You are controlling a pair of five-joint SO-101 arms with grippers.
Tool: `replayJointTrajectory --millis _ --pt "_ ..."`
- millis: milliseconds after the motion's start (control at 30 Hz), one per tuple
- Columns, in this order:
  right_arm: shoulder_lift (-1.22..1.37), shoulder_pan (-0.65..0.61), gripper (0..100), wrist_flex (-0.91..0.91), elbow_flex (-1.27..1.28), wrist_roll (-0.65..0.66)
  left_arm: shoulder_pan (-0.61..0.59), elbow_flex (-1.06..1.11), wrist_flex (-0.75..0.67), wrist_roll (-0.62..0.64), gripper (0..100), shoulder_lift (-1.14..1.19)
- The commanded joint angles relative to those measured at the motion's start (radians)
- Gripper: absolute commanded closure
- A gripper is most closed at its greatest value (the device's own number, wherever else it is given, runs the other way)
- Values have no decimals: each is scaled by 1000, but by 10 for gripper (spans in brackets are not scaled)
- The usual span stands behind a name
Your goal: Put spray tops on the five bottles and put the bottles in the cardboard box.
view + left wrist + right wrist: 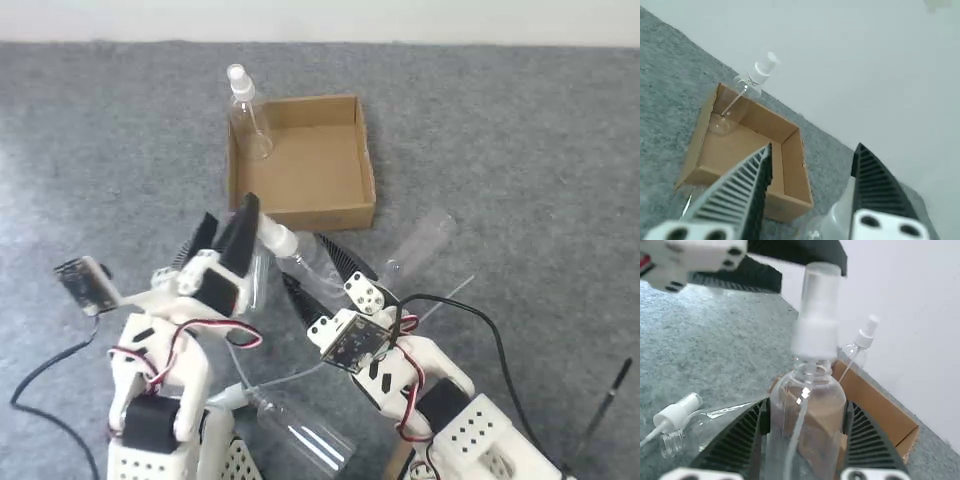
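**Right pincer grips a bottle at the box's near wall**

The right gripper (pixel 805 407) is clamped on a bottle (pixel 812 385) just before the cardboard box (pixel 300 215), mid-tabletop. A spray top (pixel 815 310) sits on the bottle's neck, and the left gripper (pixel 813 150) is spread wide near it. Another topped bottle (pixel 250 125) stands in the box's far left corner.

A grey, short-piled, carpet-like covering (pixel 520 130) spreads across the whole work surface, mottled in tone and a little paler toward the far-left corner. Along its far edge rises a plain, smooth white wall (pixel 400 18). The light is soft and even, and shadows on the covering are faint.
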Motion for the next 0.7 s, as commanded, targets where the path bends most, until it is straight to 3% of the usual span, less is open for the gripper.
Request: replayJointTrajectory --millis 0,300,667 --pt "-25 4 905 -19 20 -11 78 15 -28 -81 758 8" --pt "-21 5 905 -16 20 -11 138 16 15 -126 758 8" --pt "-15 8 905 -16 21 -12 57 -70 18 -63 758 6"
